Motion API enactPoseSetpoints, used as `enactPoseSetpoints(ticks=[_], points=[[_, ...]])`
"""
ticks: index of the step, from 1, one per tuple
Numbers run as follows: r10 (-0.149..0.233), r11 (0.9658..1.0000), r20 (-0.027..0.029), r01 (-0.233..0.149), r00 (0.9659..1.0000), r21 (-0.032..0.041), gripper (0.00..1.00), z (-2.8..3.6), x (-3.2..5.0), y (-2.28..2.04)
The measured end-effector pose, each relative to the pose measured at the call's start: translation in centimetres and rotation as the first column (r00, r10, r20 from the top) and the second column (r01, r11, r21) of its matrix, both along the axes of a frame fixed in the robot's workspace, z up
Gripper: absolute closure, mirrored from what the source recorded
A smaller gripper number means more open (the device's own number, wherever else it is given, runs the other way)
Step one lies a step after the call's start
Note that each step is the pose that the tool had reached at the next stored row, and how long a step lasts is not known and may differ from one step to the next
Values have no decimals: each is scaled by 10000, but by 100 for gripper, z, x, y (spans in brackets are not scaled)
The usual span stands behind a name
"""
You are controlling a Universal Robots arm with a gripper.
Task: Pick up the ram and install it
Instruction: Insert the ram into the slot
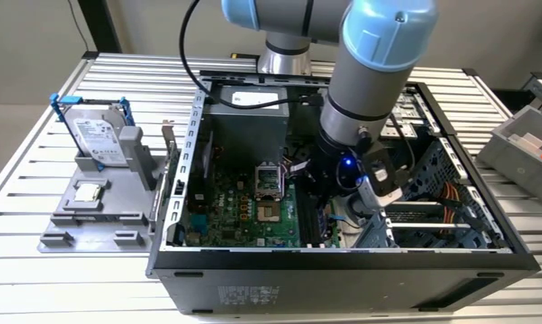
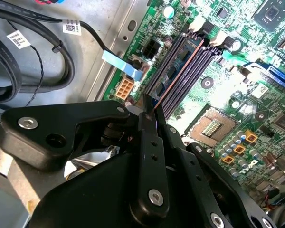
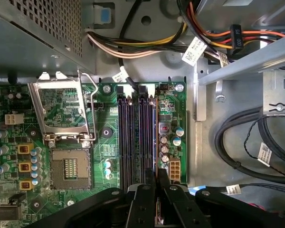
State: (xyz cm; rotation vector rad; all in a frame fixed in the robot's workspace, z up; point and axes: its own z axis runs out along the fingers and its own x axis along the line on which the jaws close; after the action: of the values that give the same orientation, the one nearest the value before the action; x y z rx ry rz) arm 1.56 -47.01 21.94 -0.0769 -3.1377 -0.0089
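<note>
The ram [image 2: 179, 61] is a thin bluish-green stick standing on edge in one of the long black motherboard slots [image 3: 128, 137], inside the open computer case [image 1: 343, 260]. In both wrist views my gripper [image 2: 150, 110] [image 3: 156, 179] is at the stick's near end, its two black fingers [image 3: 146, 190] pressed against either side of the board. In the first wrist view the ram [image 3: 156, 142] shows edge-on along the outermost slot. In the exterior view the gripper [image 1: 332, 206] reaches down into the case over the slots, and the arm hides the stick.
An open CPU socket [image 3: 69, 166] lies beside the slots. Black cables [image 3: 247, 142] and coloured power wires [image 3: 147, 45] run along the case wall. Outside the case, a grey fixture [image 1: 95, 216] holds a hard drive in a blue frame [image 1: 100, 138] and a small square chip [image 1: 88, 192].
</note>
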Motion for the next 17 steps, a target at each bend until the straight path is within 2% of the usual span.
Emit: enactPoseSetpoints(ticks=[7,14,17], points=[[1,10000,1,-1,10000,2,100,-13,-14,-1],[1,10000,0,-1,10000,-1,100,-55,-14,-2],[0,10000,-1,0,10000,-6,100,-59,-15,10]])
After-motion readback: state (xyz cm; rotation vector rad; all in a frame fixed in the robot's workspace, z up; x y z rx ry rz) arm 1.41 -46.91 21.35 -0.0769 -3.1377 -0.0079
